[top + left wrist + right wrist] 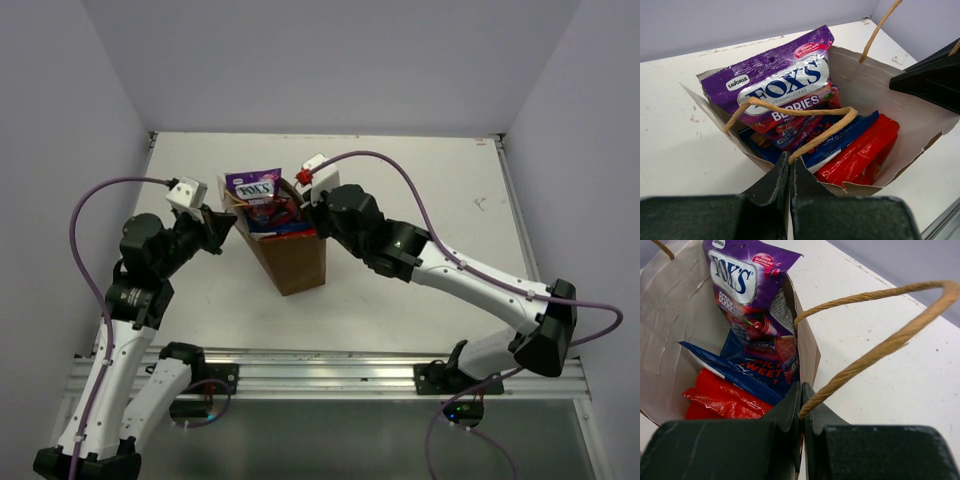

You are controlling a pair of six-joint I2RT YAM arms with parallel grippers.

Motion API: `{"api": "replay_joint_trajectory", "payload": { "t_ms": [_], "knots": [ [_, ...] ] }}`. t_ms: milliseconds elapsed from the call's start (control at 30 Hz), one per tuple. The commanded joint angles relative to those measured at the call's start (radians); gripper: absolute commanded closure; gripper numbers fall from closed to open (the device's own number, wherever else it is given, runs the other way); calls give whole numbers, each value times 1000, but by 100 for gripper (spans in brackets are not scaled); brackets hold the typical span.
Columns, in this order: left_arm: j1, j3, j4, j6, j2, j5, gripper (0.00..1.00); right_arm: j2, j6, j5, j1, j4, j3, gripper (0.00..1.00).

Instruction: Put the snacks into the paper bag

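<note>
The brown paper bag hangs tilted over mid-table with its mouth held wide. Inside, the purple Fox's packet sticks up above the rim. Lower down lie a blue packet and a long red packet. My left gripper is shut on the bag's left rim, right at the foot of a string handle. On the opposite rim, my right gripper is shut at the foot of the other handle.
The white table runs back to pale walls on three sides. An aluminium rail with both arm bases crosses the near edge. Purple cables arc over each arm.
</note>
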Motion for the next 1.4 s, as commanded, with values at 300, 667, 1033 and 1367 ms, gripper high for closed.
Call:
{"api": "replay_joint_trajectory", "payload": {
  "t_ms": [300,667,1033,1367],
  "knots": [
    [-234,-155,402,-67,80,-49,100,-202,80,130,-1,-26,-175,100],
    [-420,-169,466,-62,213,-231,100,-257,157,203,-1,-70,-273,100],
    [-470,-108,531,-51,329,-229,100,-349,160,292,-1,-156,-291,100],
    [-513,-80,514,-53,321,-275,100,-372,159,325,-1,-183,-294,100]
  ]
}}
